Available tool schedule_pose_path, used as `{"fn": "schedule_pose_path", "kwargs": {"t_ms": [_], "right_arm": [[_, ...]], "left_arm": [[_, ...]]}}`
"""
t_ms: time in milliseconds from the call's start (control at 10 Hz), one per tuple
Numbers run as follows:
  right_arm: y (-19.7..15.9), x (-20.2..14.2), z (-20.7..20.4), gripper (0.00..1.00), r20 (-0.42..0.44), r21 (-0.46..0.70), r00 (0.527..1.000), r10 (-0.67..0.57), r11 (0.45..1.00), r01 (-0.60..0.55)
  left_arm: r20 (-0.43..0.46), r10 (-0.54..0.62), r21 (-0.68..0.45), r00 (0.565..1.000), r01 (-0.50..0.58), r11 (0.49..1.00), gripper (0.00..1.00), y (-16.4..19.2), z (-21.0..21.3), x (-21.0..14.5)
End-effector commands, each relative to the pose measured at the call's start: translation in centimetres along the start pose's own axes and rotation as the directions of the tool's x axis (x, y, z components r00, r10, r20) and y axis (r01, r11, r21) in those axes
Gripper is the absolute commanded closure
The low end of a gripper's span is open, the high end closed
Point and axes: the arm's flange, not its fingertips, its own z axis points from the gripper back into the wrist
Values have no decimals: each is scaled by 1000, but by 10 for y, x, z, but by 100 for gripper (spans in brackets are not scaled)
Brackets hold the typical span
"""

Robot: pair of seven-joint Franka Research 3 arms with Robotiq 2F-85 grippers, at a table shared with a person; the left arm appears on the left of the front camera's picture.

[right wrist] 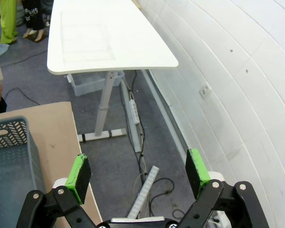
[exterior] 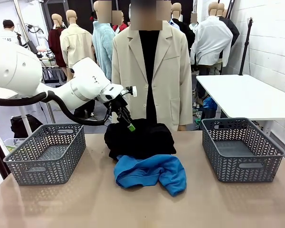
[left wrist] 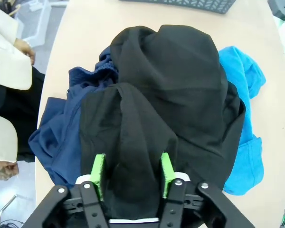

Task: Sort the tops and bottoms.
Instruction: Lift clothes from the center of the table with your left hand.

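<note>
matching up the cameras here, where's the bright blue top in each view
front view: blue top, middle of the table, robot's side of the dark pile.
left wrist view: blue top peeks out right of the black garment.
right wrist view: aimed past the table end at a white wall.
shared landmark: the right grey basket, right in front, top edge in left wrist, lower left in right wrist.

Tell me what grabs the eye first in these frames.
The dark heap of bottoms sits mid-table, with the bright blue top spilling out on its near side. The left gripper is down on the heap, green pads either side of a black fold; a firm grip can't be confirmed. The left basket and right basket flank it, and the right gripper hangs open over the floor.
</note>
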Motion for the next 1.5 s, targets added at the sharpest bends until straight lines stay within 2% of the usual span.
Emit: {"fn": "schedule_pose_path", "kwargs": {"t_ms": [0,600,800,900,1100,1300,1400], "right_arm": [[-2,-1,-1,0,-2,1,1000,8,1000,-8],[-2,-1,-1,0,-2,1,1000,8,1000,-8],[-2,-1,-1,0,-2,1,1000,8,1000,-8],[-2,-1,-1,0,-2,1,1000,8,1000,-8],[-2,-1,-1,0,-2,1,1000,8,1000,-8],[-2,-1,-1,0,-2,1,1000,8,1000,-8],[-2,-1,-1,0,-2,1,1000,8,1000,-8]], "left_arm": [[25,38,-3,999,-38,999,100,-1,10,-2],[57,60,-6,997,-59,998,100,-9,25,7],[62,48,76,997,-53,996,100,-15,57,20],[74,20,115,997,-29,993,100,-22,87,32],[45,-82,221,996,70,973,100,-47,163,72],[-3,-129,326,992,123,937,100,-67,243,116],[-26,-150,427,988,146,892,100,-74,283,141]]}}
